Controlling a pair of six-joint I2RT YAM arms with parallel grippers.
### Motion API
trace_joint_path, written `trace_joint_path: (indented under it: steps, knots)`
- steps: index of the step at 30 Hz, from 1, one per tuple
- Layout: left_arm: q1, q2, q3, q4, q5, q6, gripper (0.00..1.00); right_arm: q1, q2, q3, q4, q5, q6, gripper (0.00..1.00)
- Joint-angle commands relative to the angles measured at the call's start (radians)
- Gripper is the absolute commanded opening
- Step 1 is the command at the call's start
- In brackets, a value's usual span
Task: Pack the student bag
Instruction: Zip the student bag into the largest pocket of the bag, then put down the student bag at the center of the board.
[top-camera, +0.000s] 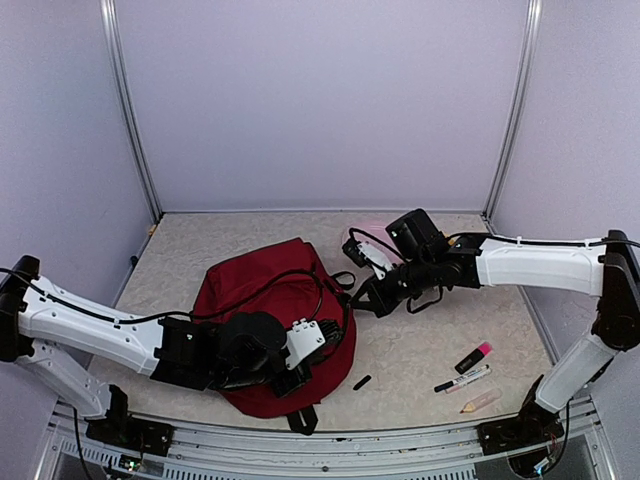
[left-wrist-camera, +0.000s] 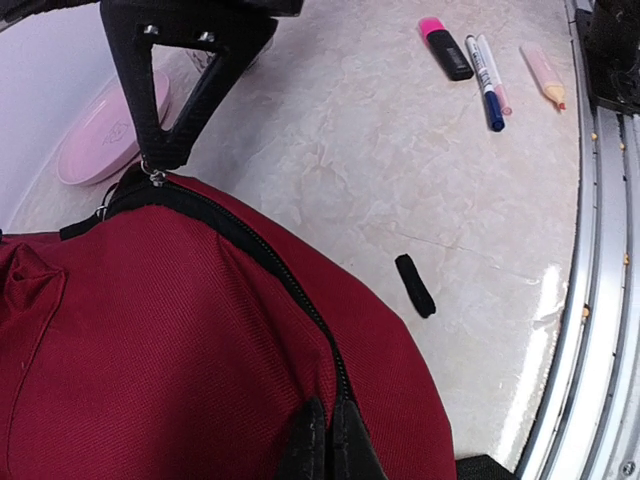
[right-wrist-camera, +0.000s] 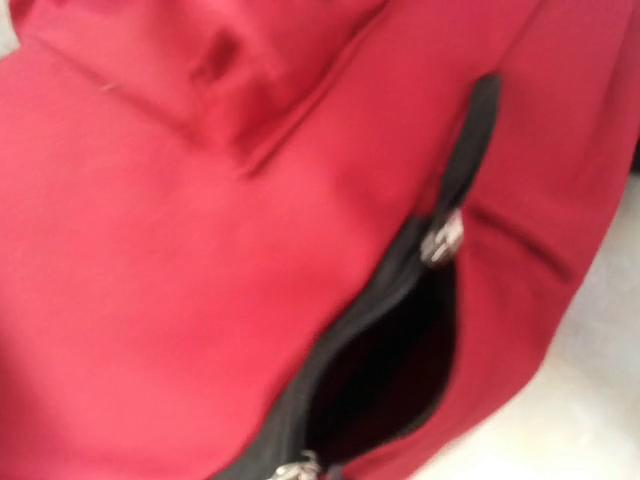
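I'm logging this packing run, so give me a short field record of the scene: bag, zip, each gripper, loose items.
bag: student bag, dark red, lying on the table
zip: partly open, dark gap showing
left gripper: shut on the bag's zip seam
right gripper: shut at the zip pull
loose on table: pink dish, highlighter, marker, pale pen, small black piece
packed so far: cannot tell
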Motion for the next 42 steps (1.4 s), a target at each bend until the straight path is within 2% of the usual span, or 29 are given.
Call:
trace_joint_path:
  steps: [1, 6, 9, 15, 20, 25, 28, 34, 38, 42]
  knots:
    - [-0.034, -0.081, -0.052, -0.098, 0.109, -0.021, 0.0, -0.041, 0.052, 0.103, -0.074, 0.111, -0.08, 0.0]
    - [-0.08, -0.186, -0.097, -0.123, 0.207, 0.026, 0.0, -0.049, 0.142, 0.229, -0.111, 0.117, -0.127, 0.0]
    - [-0.127, -0.266, -0.166, -0.073, 0.286, 0.081, 0.0, -0.054, 0.215, 0.308, -0.137, 0.138, -0.152, 0.0]
    - [-0.131, -0.326, -0.221, -0.074, 0.266, 0.06, 0.0, -0.057, 0.333, 0.415, -0.173, 0.182, -0.185, 0.0]
    - [-0.132, -0.319, -0.222, -0.08, 0.251, 0.046, 0.0, -0.057, 0.36, 0.417, -0.153, 0.123, -0.176, 0.0]
    - [-0.132, -0.321, -0.218, -0.069, 0.221, 0.048, 0.0, -0.057, 0.293, 0.35, -0.136, 0.101, -0.157, 0.0]
    - [-0.119, -0.31, -0.223, -0.059, 0.122, 0.038, 0.0, -0.056, 0.225, 0.297, -0.12, 0.079, -0.132, 0.0]
    - [0.046, -0.259, -0.222, -0.06, 0.007, -0.037, 0.0, -0.056, 0.07, 0.155, -0.044, 0.022, -0.051, 0.0]
    - [0.115, -0.255, -0.208, -0.007, 0.005, -0.031, 0.0, -0.057, -0.01, 0.107, -0.036, 0.072, -0.017, 0.0]
    - [0.148, -0.245, -0.19, 0.009, 0.041, -0.028, 0.0, -0.062, -0.065, 0.083, -0.085, 0.187, 0.029, 0.0]
